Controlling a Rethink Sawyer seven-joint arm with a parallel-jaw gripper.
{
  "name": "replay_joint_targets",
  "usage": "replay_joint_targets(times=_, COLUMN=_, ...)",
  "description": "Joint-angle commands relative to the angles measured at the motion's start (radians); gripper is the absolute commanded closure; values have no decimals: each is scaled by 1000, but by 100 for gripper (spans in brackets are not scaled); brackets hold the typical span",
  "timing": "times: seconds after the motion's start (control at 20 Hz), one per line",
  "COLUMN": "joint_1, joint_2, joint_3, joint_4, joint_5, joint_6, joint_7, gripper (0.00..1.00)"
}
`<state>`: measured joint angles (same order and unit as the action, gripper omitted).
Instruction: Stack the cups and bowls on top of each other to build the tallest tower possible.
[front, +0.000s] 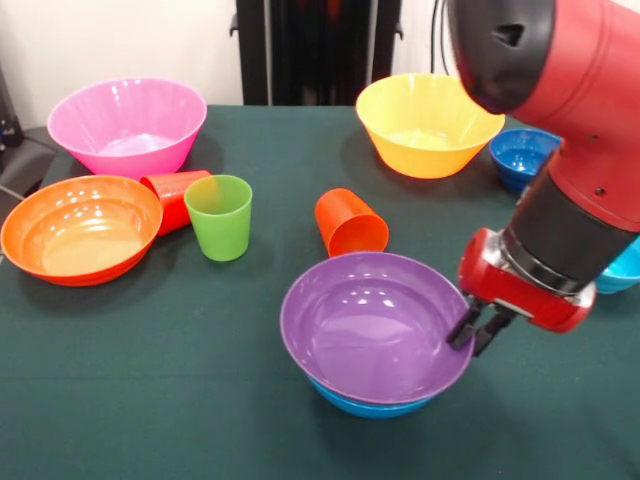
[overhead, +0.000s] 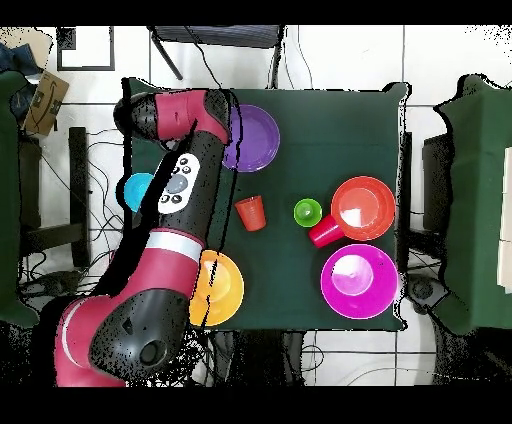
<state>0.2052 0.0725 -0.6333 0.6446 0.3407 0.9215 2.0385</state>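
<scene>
The tower is a purple bowl (front: 375, 325) nested in a blue bowl (front: 368, 405), near the front of the table; it also shows in the overhead view (overhead: 255, 137). My gripper (front: 473, 338) is at the purple bowl's right rim, closed, with one finger inside the rim and one outside. A lime green cup (front: 219, 216) stands upright. A red cup (front: 172, 197) lies on its side against the orange bowl (front: 78, 228). An orange cup (front: 350, 222) lies tipped behind the purple bowl. In the overhead view the arm hides the gripper.
A pink bowl (front: 128, 125) sits at the back left and a yellow bowl (front: 428, 123) at the back right. A small dark blue bowl (front: 522, 155) is beside the yellow one. A cyan bowl (front: 625, 272) is partly hidden behind my arm.
</scene>
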Motion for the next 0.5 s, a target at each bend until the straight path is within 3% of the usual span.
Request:
replay_joint_targets(times=0.05, joint_1=-34, joint_2=-26, joint_3=207, joint_4=198, joint_5=-135, joint_6=-69, joint_7=-289, gripper=100)
replay_joint_targets(times=0.5, joint_1=-54, joint_2=-86, joint_3=257, joint_4=244, joint_5=-188, joint_6=-4, joint_7=-293, gripper=100)
